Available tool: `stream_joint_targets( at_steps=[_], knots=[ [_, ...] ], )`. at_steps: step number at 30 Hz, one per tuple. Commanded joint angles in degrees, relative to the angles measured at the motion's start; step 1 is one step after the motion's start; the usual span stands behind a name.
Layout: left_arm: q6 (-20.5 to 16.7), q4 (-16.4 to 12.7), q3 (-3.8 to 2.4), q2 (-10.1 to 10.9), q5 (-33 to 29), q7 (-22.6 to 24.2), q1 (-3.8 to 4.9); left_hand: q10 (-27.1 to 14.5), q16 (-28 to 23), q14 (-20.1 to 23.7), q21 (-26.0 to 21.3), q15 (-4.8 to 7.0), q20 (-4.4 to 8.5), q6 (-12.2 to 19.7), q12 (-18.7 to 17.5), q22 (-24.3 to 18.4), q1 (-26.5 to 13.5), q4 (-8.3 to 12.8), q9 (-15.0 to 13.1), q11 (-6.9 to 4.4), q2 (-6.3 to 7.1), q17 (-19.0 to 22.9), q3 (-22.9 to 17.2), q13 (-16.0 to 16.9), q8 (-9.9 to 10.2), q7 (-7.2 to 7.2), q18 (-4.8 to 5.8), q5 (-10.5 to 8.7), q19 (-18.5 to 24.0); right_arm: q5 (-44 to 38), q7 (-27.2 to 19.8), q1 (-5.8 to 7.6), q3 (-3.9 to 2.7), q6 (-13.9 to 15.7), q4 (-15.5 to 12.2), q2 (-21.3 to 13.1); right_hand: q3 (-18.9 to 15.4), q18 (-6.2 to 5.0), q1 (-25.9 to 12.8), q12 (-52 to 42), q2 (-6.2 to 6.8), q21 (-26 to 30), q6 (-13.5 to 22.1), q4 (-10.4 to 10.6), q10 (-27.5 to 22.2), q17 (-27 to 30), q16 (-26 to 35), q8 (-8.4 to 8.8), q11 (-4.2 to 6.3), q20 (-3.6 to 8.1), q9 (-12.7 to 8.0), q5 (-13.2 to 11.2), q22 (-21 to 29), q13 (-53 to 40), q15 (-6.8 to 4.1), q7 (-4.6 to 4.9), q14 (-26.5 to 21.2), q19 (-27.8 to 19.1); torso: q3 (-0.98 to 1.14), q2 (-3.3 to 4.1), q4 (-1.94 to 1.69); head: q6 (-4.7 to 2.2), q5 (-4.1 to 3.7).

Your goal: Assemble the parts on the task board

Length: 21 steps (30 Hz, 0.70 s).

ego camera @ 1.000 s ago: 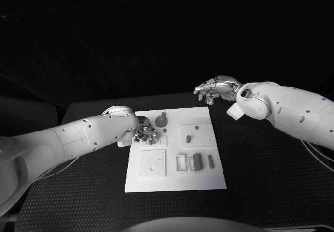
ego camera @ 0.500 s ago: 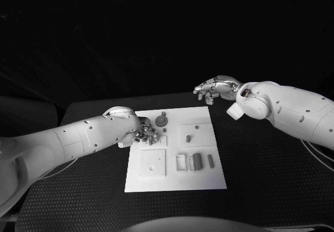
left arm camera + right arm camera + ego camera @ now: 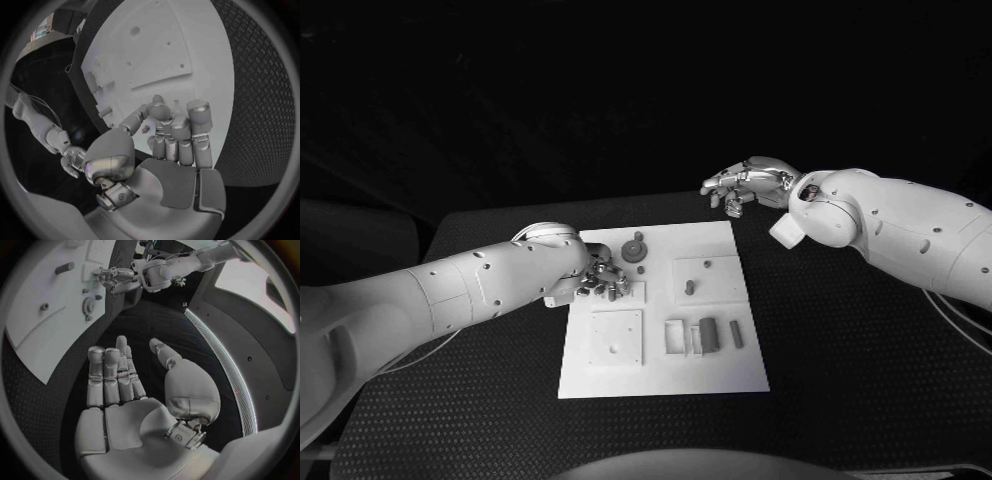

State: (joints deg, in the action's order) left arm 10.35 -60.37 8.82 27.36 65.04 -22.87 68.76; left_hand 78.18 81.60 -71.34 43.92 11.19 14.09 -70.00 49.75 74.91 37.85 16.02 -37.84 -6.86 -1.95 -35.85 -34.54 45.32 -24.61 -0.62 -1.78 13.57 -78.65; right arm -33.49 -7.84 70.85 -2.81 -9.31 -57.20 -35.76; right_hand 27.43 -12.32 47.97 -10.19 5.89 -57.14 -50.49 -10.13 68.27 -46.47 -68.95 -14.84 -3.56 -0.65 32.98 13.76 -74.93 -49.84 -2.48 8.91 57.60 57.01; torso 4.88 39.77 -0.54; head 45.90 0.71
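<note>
Head view: left hand [image 3: 599, 277] low over task board [image 3: 664, 375], fingers bunched on small part, likely seating it; remaining grey parts [image 3: 708, 333] lie beyond, toward right arm.
Left wrist view: fingers [image 3: 199, 125] curled; grasp hidden, cannot tell.
Right wrist view: right hand [image 3: 128, 390] part open, empty, off board over worktop [image 3: 150, 325], apparently waiting.

A black worktop [image 3: 848, 340] with a fine dotted, grid-like texture spreads under everything. Its far edge runs across the head view, and behind it lies only darkness. The same textured surface [image 3: 250, 100] appears in the left wrist view.
</note>
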Motion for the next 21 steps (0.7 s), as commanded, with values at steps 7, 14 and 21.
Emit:
stream_joint_targets(
  at_steps=[7,14,21],
  knots=[
    [-1.27,-0.07,0.05,0.45,-0.99,0.02,-0.1,-0.48,0.2,1.13,-0.8,1.47,0.37,0.32,0.34,0.63,-3.14,0.4,-0.31,-0.02,4.05,0.33,6.47,-0.41,0.5,-0.1,-2.23,-6.47,0.39,-0.26,-0.31,-0.02,-0.03,-0.77,0.01,-0.06,0.22,-2.68,-0.52,-0.31,-0.1,0.35,-0.07,-0.02,-0.3,0.08,-0.17,0.03,0.25,0.37,0.05,0.23,-0.6,0.06,-0.19,0.43,-0.12,0.04,-0.03,0.04,-0.04,-0.02,-0.04],
    [-2.34,-0.37,-0.03,0.94,-1.96,0.14,-0.09,-0.59,0.29,1.33,-1.13,1.6,0.49,0.31,0.4,0.62,-4.67,0.14,-0.4,-0.15,5.49,0.47,8.77,-0.61,0.75,-0.13,-2.44,-10.58,0.58,-0.26,-0.31,-0.02,-0.03,-0.74,0.02,-0.1,0.22,-2.68,-0.53,-0.31,-0.09,0.36,-0.06,-0.03,-0.3,0.08,-0.17,0.04,0.24,0.37,0.05,0.23,-0.6,0.07,-0.19,0.44,-0.12,0.04,-0.02,0.03,0.0,-0.14,0.03],
    [-3.03,-1.47,-0.27,2.37,-2.67,0.01,0.01,-0.62,0.37,1.39,-1.22,1.64,0.56,0.33,0.46,0.63,-5.49,0.35,-0.5,-0.19,6.5,0.49,9.86,-0.64,0.79,-0.16,-2.53,-10.7,0.6,-0.26,-0.3,-0.02,-0.03,-0.64,0.13,-0.21,0.22,-2.68,-0.53,-0.32,-0.07,0.37,-0.05,-0.03,-0.31,0.09,-0.17,0.04,0.24,0.37,0.05,0.23,-0.6,0.07,-0.19,0.44,-0.12,0.04,-0.03,-0.04,0.0,-0.21,0.08]
  ],
)
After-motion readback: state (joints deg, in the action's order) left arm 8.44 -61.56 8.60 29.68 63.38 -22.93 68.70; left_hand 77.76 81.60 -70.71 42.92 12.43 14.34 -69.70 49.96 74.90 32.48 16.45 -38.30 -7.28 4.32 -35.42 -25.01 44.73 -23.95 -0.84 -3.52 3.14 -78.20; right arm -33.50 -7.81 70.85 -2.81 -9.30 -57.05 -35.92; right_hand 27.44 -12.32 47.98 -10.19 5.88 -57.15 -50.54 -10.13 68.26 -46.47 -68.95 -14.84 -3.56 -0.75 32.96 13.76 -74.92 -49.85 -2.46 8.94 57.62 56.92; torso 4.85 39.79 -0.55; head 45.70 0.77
